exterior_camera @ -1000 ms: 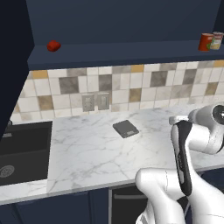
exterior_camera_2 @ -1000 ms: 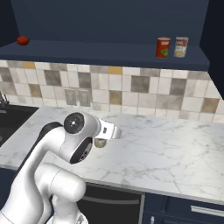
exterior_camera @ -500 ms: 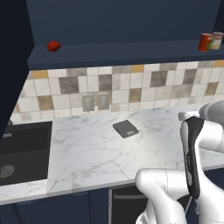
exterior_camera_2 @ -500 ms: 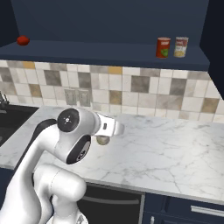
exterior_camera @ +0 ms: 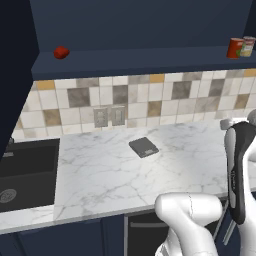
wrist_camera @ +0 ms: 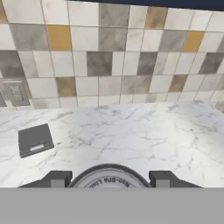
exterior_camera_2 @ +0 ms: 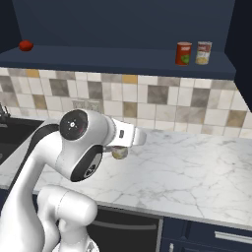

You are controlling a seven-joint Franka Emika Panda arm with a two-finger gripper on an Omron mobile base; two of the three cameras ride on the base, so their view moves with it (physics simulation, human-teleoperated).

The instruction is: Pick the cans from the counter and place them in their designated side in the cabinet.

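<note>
Ok so closest in: the claw (wrist_camera: 109, 177) is clamped shut around a can (wrist_camera: 108, 183). In the hand view you see its silver lid wedged between the two fingertips (wrist_camera: 57, 178), and in the right base view the same can (exterior_camera_2: 118, 153) hangs just under the wrist, lifted off the worktop (wrist_camera: 144, 140).

Past that the marble carries just a flat dark slab (wrist_camera: 35, 140), at about 10 o'clock from the claw in the hand view. Could be a little scale, can't tell for sure. Behind it is the tiled wall with a pair of outlets (exterior_camera: 109, 117), and a dark sink (exterior_camera: 25, 165) way over at 9 o'clock in the left base view.

Furthest up, the navy cabinet (exterior_camera_2: 123, 59): on its open shelf a red can (exterior_camera_2: 183, 53) and a labelled can (exterior_camera_2: 204, 52) stand upright just beside each other at roughly 1 o'clock in the right base view. A small red lump (exterior_camera_2: 26, 46) sits well apart at 10 o'clock.

My read: two cans look shelved, and the one in the claw is what's left. It needs carrying up onto the shelf. Which side is "its" side, I honestly can't tell.
</note>
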